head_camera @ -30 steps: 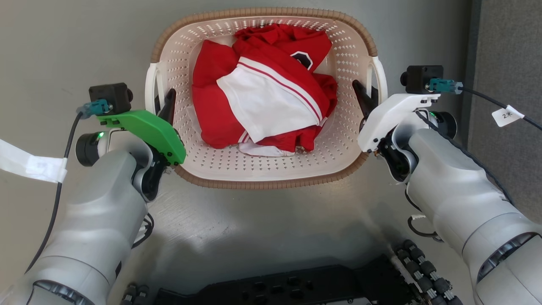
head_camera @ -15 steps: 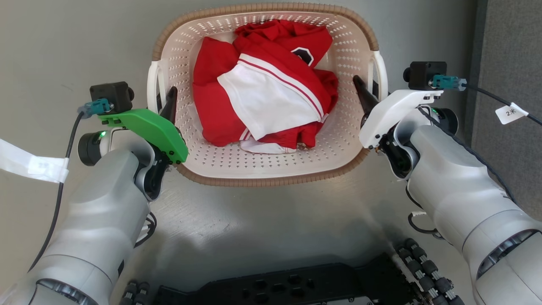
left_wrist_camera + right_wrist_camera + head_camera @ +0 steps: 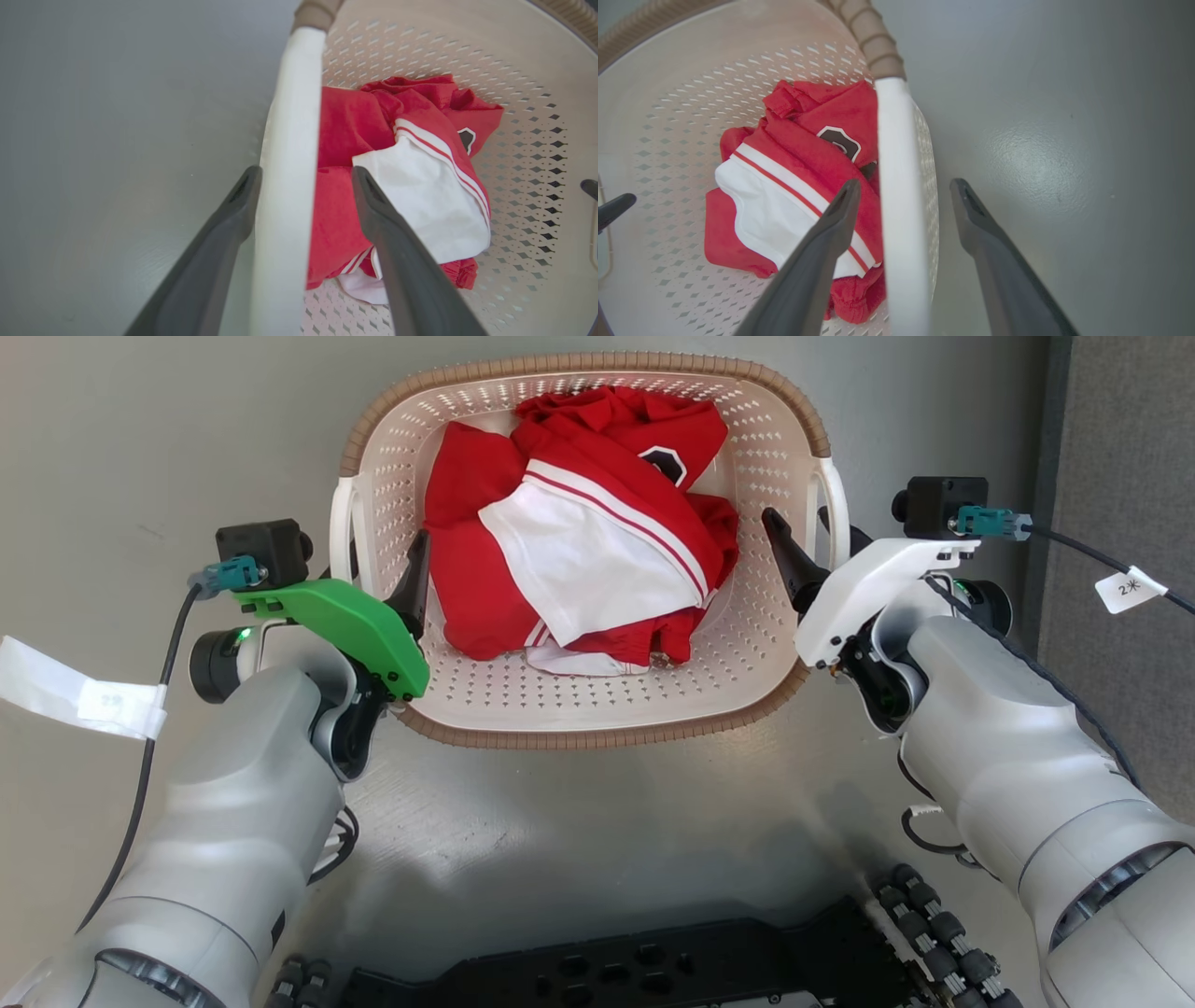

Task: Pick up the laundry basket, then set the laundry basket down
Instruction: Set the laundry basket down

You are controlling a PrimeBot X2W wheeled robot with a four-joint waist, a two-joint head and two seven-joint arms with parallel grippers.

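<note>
Head cam: spotting the laundry basket (image 3: 597, 739) sat on the grey floor (image 3: 607, 821); left wrist cam: spotting left gripper (image 3: 306, 173) gaping, unclamped, astride a white handle (image 3: 289, 140); right wrist cam: ditto for right gripper (image 3: 906, 184) (either pre-lift or already put down, can't call it).

- The floor (image 3: 597, 840) is smooth, plain grey and faintly glossy, with soft light patches and shadows on it
- The laundry basket (image 3: 597, 739) stands on this floor, upright
- The robot's black base (image 3: 635, 975) sits nearer, with bare floor between it and the basket
- At the head view's right edge, a darker grey strip (image 3: 1120, 420) with a rougher texture borders the floor along a straight seam
</note>
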